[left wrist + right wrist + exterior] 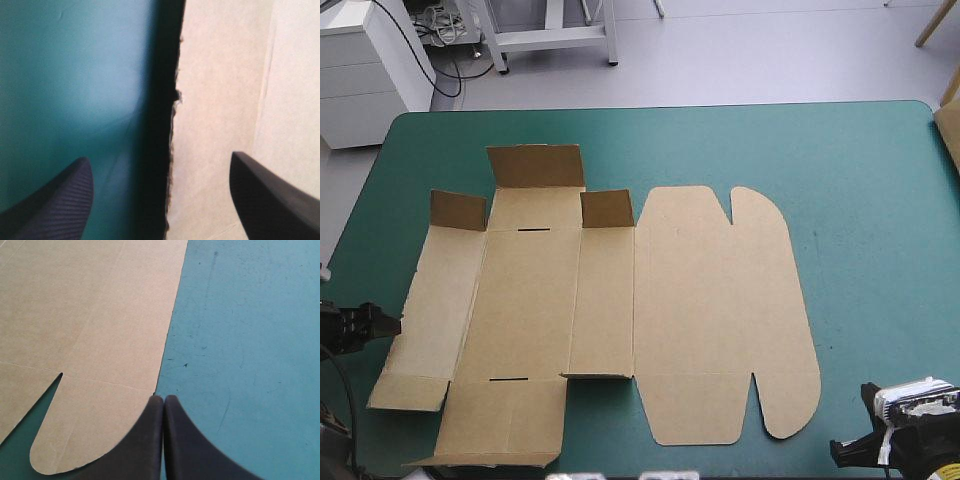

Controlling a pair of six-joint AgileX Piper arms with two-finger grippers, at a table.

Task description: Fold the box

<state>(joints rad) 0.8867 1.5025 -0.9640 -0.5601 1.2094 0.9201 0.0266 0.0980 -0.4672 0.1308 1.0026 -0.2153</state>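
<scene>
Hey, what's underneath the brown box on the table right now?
The box lies mostly flat on the teal-green cover, which shows around it and through its cut notches. The stretch directly beneath the board is hidden, so anything lying there cannot be seen.

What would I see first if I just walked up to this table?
The big brown box, a cut sheet lying mostly flat in the middle of the teal-green table, with three small flaps standing up at its far left part. Next come the grippers: the left gripper is open over the box's left edge, and the right gripper is shut beside its right edge, by the rounded near corner.
</scene>
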